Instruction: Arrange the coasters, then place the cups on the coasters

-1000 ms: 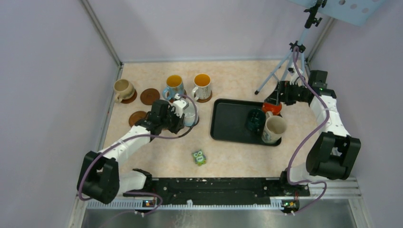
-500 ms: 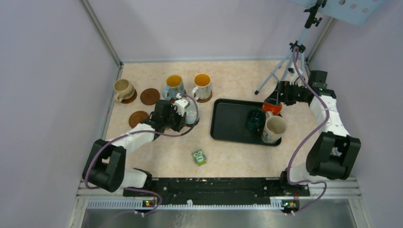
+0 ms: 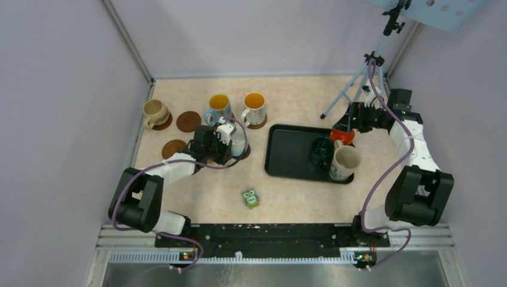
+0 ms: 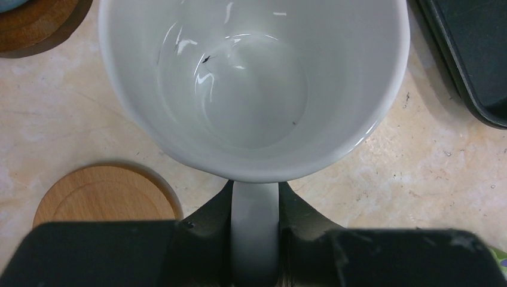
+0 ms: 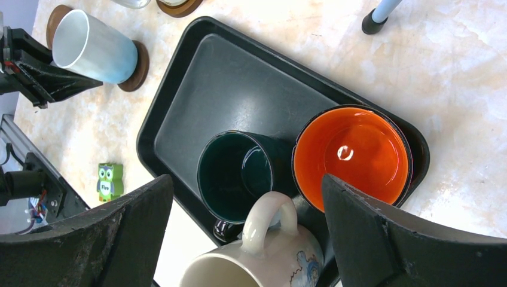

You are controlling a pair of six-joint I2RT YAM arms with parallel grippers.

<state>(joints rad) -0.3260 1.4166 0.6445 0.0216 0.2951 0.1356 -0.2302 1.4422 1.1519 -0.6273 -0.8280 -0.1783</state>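
From above, the left tool (image 3: 229,143) is clamped tight on the handle of the white mug (image 3: 238,141). The mug stands at the dark coaster (image 3: 246,153), just left of the black tray (image 3: 287,156). Against a second ago, the left arm's elbow has swung in toward the middle and the mug has come down a touch. The right arm hasn't budged, and the right tool (image 3: 351,121) hangs spread wide over the tray's far corner, gripping nothing. Over to the left wrist: the handle runs straight down between the fingers (image 4: 206,218), and a light wooden coaster (image 4: 107,194) lies bare on the counter (image 4: 72,119) just beside the mug. Whether the base is fully down can't be told here. Right wrist now: the dark green cup (image 5: 239,170), the orange-red cup (image 5: 353,155) and a cream mug (image 5: 263,263) wait packed close in the tray. The danger, by the look of it: release the mug off-centre and it rocks on the coaster's rim. Back out crooked and the fingers drag the handle and tip it.
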